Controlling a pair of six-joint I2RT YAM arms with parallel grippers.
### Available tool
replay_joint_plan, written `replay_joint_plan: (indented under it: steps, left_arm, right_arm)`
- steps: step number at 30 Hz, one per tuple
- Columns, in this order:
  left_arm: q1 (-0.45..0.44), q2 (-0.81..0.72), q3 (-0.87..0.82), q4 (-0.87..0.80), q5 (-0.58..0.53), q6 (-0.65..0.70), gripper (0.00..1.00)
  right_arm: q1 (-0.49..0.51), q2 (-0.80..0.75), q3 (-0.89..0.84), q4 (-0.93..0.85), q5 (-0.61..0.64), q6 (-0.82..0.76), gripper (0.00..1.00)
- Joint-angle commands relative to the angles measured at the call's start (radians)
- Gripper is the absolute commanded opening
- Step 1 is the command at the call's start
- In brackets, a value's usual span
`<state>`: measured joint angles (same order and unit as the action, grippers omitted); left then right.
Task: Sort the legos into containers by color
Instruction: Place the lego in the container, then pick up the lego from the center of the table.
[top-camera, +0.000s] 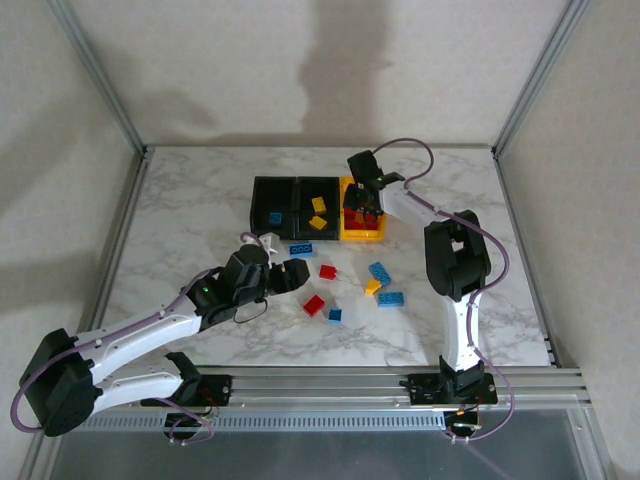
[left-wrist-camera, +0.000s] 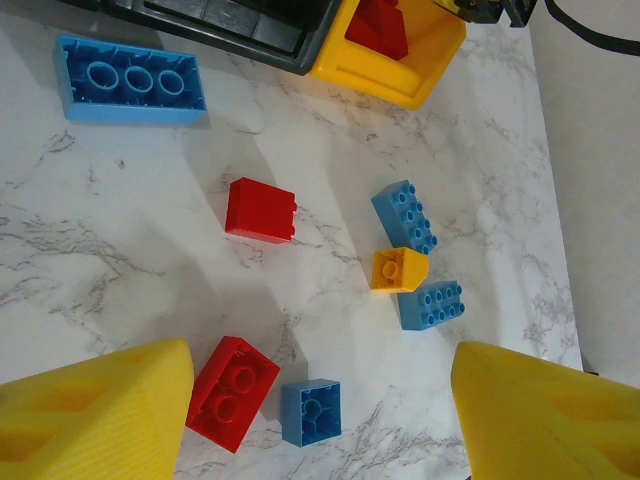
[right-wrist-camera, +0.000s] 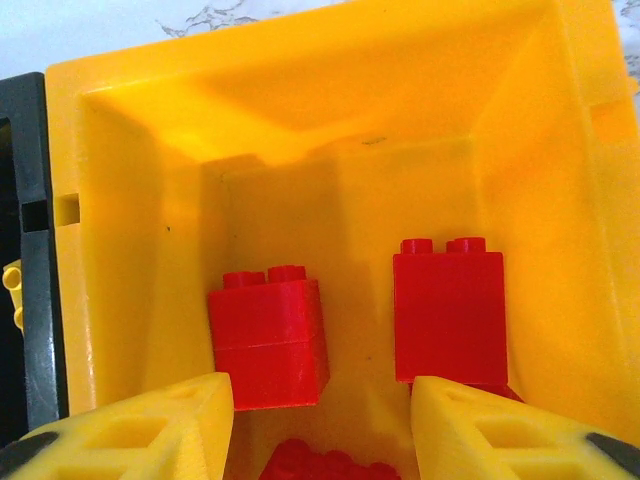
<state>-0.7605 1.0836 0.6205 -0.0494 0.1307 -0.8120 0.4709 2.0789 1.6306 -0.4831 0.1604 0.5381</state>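
Over the yellow bin (right-wrist-camera: 300, 90) the right tool (right-wrist-camera: 320, 425) is spread, nothing pinched — red legos (right-wrist-camera: 268, 340) sit inside it. Likewise spread, the left tool (left-wrist-camera: 322, 370) hangs empty above loose legos (left-wrist-camera: 260, 210) — red, blue, yellow — on the table (left-wrist-camera: 130, 250).

Lab-style robot test cell: marble-look table (top-camera: 200, 200), aluminium frame posts (top-camera: 100, 75), plain wall panels (top-camera: 230, 60)
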Motion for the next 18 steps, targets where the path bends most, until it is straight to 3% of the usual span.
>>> replay_joint_plan:
  steps: [1,11,18]
  left_arm:
    - [-0.008,-0.019,0.007,-0.02,-0.029,-0.005,0.69]
    - [-0.007,-0.031,0.016,-0.149,-0.09,-0.048,0.66]
    - [-0.003,-0.077,-0.014,-0.255,-0.122,-0.103,0.65]
  right_arm:
    - [-0.001,-0.063,-0.02,0.012,0.01,0.007,0.5]
    - [0.048,-0.375,-0.255,0.023,-0.034,-0.009,0.54]
    - [0.176,-0.52,-0.436,0.023,-0.057,0.037,0.61]
